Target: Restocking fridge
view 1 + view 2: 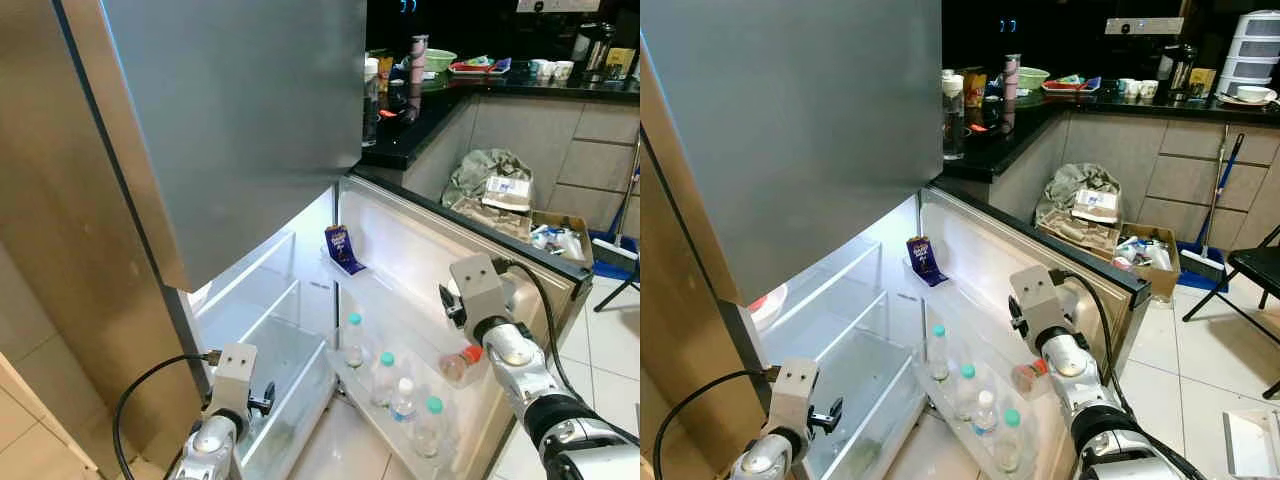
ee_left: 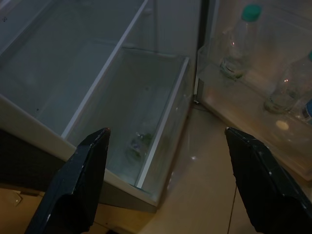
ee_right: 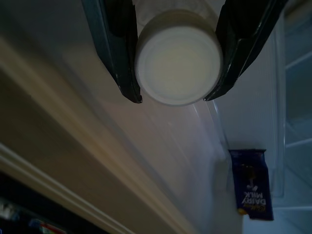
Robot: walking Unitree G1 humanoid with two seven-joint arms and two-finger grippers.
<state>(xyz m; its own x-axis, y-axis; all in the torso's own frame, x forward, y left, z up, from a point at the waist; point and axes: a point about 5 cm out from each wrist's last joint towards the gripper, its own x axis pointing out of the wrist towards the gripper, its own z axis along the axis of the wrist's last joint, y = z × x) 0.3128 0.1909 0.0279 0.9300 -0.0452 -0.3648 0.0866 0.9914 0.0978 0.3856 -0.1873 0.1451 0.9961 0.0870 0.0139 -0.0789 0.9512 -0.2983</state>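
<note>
Right gripper (image 3: 173, 53) clamps a small white-capped bottle (image 1: 459, 364).
It hangs above the open fridge door's shelf (image 1: 352, 378).

Right end effector (image 3: 173, 63) clamps pale round bottle cap (image 3: 178, 66); blue chocolate bar (image 3: 252, 184) beyond.

Right gripper (image 3: 173, 58) raised at mid-height, arm bent, fingers (image 3: 114, 48) clamped on a bottle (image 3: 176, 65) (cap toward wrist). Left gripper (image 2: 165, 180) low, fingers spread wide, holding nothing.

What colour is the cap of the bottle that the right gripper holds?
White. The bottle sits between the right gripper fingers; its cap shows best in the right wrist view.
</note>
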